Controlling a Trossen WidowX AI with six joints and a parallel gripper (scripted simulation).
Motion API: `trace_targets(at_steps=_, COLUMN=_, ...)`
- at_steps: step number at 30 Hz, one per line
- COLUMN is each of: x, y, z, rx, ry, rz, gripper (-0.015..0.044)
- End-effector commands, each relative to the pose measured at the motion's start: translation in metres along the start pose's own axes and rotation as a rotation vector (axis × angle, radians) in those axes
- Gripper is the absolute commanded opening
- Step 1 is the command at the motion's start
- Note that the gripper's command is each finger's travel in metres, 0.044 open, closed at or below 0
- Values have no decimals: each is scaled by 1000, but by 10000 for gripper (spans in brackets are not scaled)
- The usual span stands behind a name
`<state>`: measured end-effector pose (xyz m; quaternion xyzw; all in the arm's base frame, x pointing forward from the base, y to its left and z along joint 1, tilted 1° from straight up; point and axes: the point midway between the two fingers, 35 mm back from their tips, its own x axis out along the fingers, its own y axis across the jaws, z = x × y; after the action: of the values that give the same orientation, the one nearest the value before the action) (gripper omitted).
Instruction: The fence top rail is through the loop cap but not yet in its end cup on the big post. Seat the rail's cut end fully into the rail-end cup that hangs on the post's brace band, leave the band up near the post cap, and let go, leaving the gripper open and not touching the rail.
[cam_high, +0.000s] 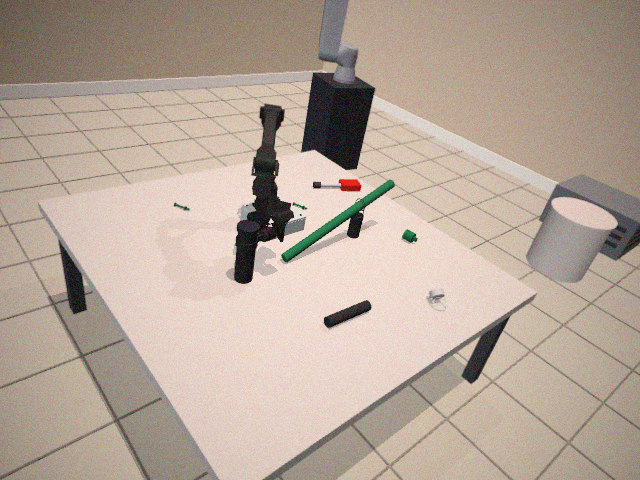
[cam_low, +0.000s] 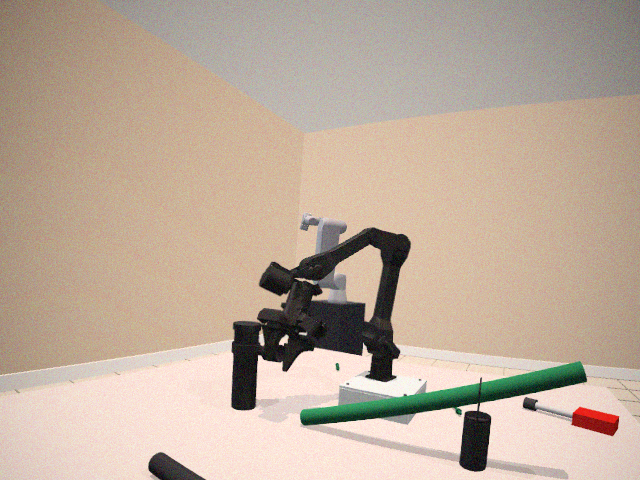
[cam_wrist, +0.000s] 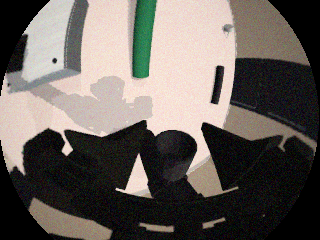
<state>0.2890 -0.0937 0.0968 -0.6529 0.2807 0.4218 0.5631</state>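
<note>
The green rail (cam_high: 330, 225) (cam_low: 392, 406) (cam_wrist: 144, 40) slants through the thin loop (cam_low: 480, 395) on the short black post (cam_high: 354, 228) (cam_low: 474, 444). Its lower end is low over the table, apart from the big black post (cam_high: 244, 263) (cam_low: 244, 384). The brace band (cam_low: 244, 347) sits high on that post, just below its cap. The dark rail-end cup (cam_high: 265, 236) (cam_low: 275, 355) (cam_wrist: 176, 147) sticks out from the band toward the rail side, its mouth showing in the wrist view. My gripper (cam_low: 278, 356) (cam_wrist: 175, 124) is open, its fingers on either side of the cup, not holding the rail.
A black bar (cam_high: 347, 314) (cam_low: 173, 466) (cam_wrist: 217, 85), a green fitting (cam_high: 409, 236), a small pale fitting (cam_high: 436, 295) and a red-handled tool (cam_high: 349, 184) (cam_low: 594, 420) lie on the table. Small green bolts (cam_high: 181, 206) (cam_low: 337, 366) lie near the arm's white base (cam_low: 361, 395) (cam_wrist: 50, 45).
</note>
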Motion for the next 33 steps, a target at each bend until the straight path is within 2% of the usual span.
trace_targets(at_steps=1, x=-14, y=-10, z=13, rx=-7, ry=3, rz=-7, gripper=440)
trace_targets(at_steps=6, x=-28, y=-17, z=30, rx=-12, ry=-1, rz=-10, gripper=440)
trace_targets(at_steps=12, x=-27, y=-17, z=32, rx=31, ry=-5, rz=-8, gripper=440)
trace_targets(at_steps=27, x=-85, y=-46, z=118, rx=1124, ry=12, rz=3, gripper=440)
trace_targets(at_steps=33, x=-103, y=-47, z=138, rx=1340, ry=9, rz=-8, gripper=440)
